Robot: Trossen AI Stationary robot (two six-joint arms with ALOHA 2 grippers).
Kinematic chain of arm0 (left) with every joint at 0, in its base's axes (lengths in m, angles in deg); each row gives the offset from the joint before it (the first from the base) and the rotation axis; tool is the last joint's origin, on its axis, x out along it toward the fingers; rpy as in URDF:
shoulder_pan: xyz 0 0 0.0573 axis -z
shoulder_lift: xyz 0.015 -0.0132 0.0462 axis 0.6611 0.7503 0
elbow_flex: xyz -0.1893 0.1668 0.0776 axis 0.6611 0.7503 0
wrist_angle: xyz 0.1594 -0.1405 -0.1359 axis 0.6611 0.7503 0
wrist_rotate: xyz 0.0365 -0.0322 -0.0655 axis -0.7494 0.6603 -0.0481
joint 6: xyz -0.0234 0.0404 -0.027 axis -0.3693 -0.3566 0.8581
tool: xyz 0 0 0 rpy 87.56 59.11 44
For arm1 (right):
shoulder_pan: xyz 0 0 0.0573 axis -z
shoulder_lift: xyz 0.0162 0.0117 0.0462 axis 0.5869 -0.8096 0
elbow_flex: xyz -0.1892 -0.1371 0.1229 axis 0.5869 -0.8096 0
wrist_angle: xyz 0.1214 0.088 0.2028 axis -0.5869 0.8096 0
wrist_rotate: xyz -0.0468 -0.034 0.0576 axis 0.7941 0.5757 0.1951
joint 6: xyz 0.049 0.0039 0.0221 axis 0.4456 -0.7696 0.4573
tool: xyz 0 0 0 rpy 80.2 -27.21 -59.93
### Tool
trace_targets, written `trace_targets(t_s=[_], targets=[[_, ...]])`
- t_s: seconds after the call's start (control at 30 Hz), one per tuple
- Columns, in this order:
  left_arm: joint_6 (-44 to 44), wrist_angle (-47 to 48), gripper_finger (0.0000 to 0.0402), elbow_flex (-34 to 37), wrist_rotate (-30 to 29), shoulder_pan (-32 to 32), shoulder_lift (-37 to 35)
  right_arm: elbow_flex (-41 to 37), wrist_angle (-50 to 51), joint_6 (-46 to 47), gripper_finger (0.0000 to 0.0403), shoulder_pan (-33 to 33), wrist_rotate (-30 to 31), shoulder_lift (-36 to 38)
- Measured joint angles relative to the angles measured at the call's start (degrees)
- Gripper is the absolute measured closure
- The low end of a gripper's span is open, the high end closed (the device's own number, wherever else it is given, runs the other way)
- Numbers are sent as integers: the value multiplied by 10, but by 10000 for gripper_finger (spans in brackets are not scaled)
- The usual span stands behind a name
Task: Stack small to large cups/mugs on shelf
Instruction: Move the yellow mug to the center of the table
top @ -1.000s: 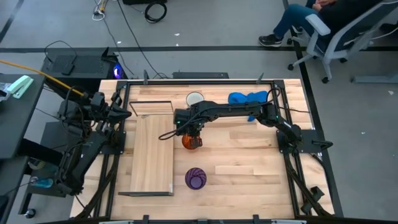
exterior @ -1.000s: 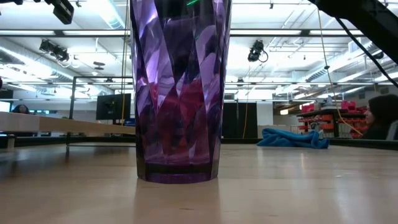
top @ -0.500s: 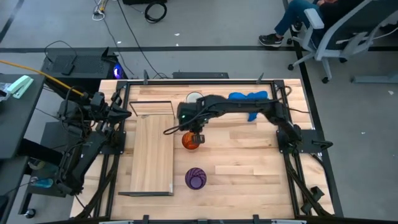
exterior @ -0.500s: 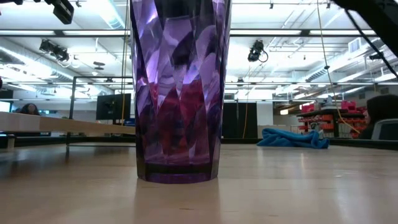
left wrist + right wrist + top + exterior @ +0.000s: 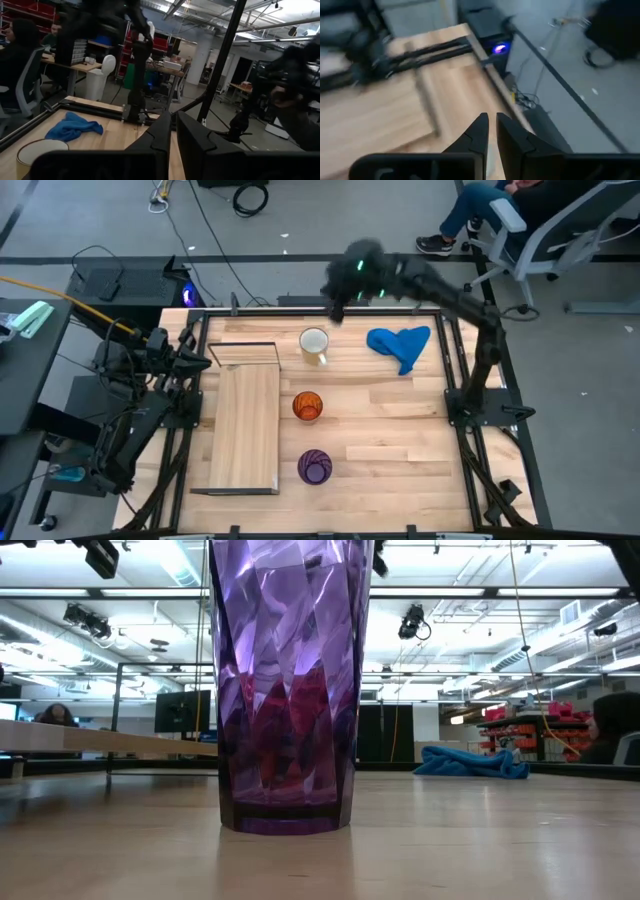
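Plank table (image 5: 400, 430) status: nothing stacked yet. Orange cup (image 5: 307, 406), white mug (image 5: 314, 342) and purple cup (image 5: 315, 467) all stand apart on the table, just beside the shelf (image 5: 245, 425), none on it. I see the right tool (image 5: 491, 131) nearly closed, empty, raised over the far edge. Left tool (image 5: 172, 137) parked off-table, nearly closed, empty. All three placements remain.

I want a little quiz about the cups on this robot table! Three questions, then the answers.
1. True or false: the purple faceted plastic cup stands on the long pale wooden shelf.
2. Which sits nearest the crumpled blue cloth: A, the white mug with a handle; B, the orange translucent cup; C, the purple cup?
3. Fill in: the right gripper fingers look nearly ____.

Key: 1 false, it stands on the tabletop. 2 A. 3 shut.
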Motion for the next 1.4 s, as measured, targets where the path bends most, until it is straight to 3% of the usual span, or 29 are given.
trace_targets(t_s=[0.17,0.33,0.8,1.2,1.4], targets=[[1,0,361,0,0,0,0,0,-6,55,359,100,-95,-25],[1,0,366,0,0,0,0,-1,-13,61,359,117,-176,-88],[2,0,361,0,0,0,0,-2,105,-56,357,86,-138,-201],[-1,1,364,0,0,0,0,-2,128,-47,273,82,-151,-213],[-1,5,360,0,0,0,0,-2,126,-45,267,73,-154,-229]])
